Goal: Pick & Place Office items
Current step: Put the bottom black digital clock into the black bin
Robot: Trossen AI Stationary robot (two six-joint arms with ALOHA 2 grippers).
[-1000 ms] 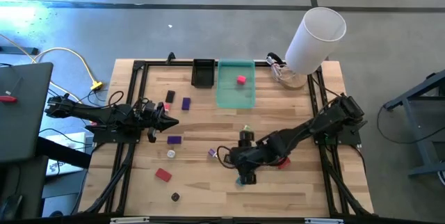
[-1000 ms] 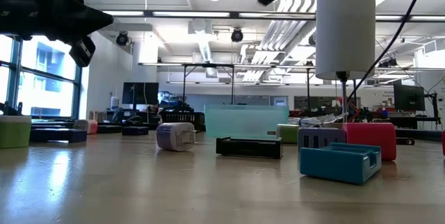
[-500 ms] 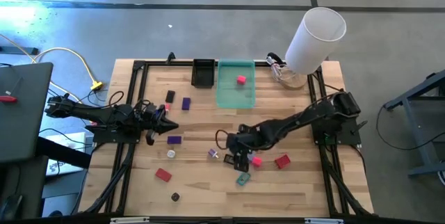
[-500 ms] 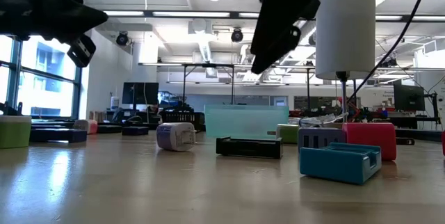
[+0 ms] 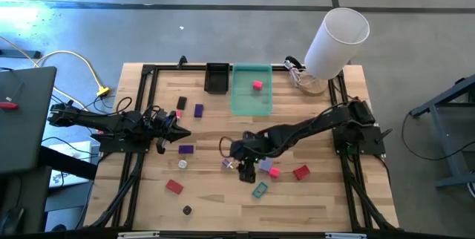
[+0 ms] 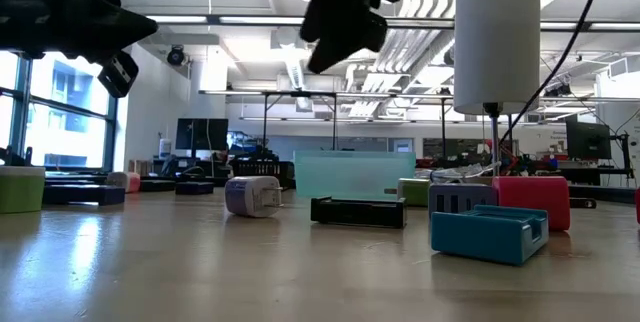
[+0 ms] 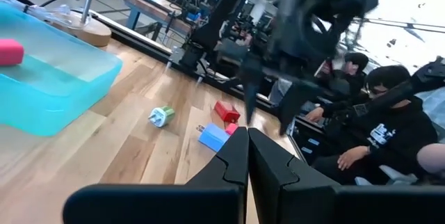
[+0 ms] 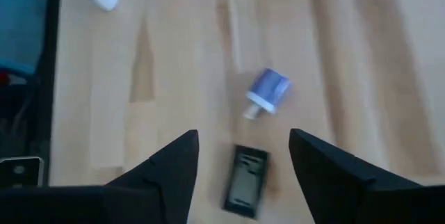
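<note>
Since a second ago, moved from the small teal block near the bench's front edge to above a small black clip: right gripper, fingers apart, holding nothing. Parked at the left edge, fingers pressed together: left gripper. Blurred: little purple plug

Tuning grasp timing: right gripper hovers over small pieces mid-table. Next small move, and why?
Probably lower the right gripper straight down onto the black piece: its open jaws frame that piece, and the purple-and-white piece lies clear beside it. The left gripper waits aside.

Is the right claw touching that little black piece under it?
Apart. The right wrist view shows the open right claw above the black piece, bare wood between.
</note>
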